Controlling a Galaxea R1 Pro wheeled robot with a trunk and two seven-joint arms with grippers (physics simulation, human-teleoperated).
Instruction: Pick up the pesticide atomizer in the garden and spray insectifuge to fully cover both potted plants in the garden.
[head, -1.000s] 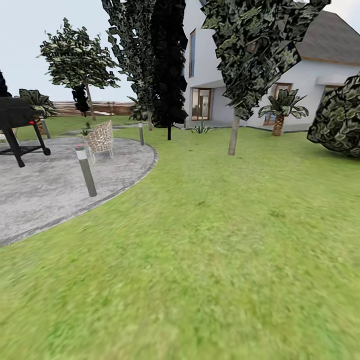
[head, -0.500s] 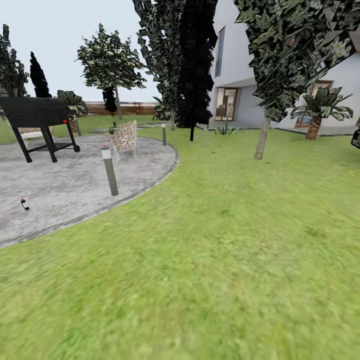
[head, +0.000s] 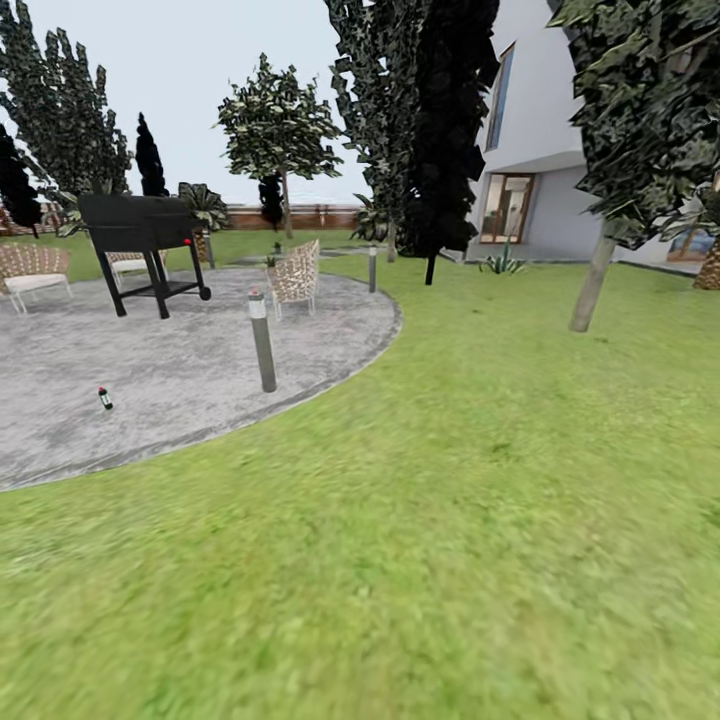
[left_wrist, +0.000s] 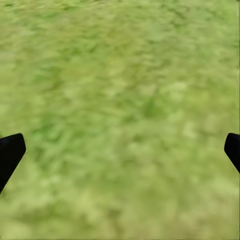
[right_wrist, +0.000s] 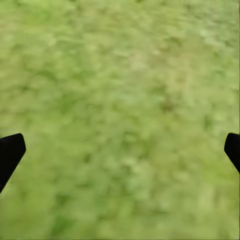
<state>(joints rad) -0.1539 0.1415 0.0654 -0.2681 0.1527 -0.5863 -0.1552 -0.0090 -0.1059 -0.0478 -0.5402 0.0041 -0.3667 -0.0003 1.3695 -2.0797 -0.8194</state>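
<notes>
The pesticide atomizer (head: 104, 398) is a tiny dark bottle with a red top and a pale label. It stands on the round grey paved patio (head: 170, 370) at the left of the head view, far from me. Two small green plants (head: 272, 256) show behind a wicker chair (head: 297, 274), too small to tell if they are the potted plants. Over blurred lawn, my left gripper (left_wrist: 120, 150) is open, its black fingertips (left_wrist: 10, 152) wide apart. My right gripper (right_wrist: 120, 150) is also open above the grass, and nothing lies between either pair of fingers.
A grey bollard light (head: 262, 341) stands at the patio's near edge. A black grill (head: 142, 240) and more wicker chairs (head: 32, 272) sit further back. Thin tree trunks (head: 590, 285), dark tall trees (head: 430, 130), a spiky clump (head: 497, 263) and the white house (head: 540, 170) lie ahead right. Lawn (head: 420, 500) spreads in front.
The head camera has swung left, so the whole scene has slid right. The atomizer has come into view, and it and the grill have shifted toward the middle. Nothing itself has visibly moved.
</notes>
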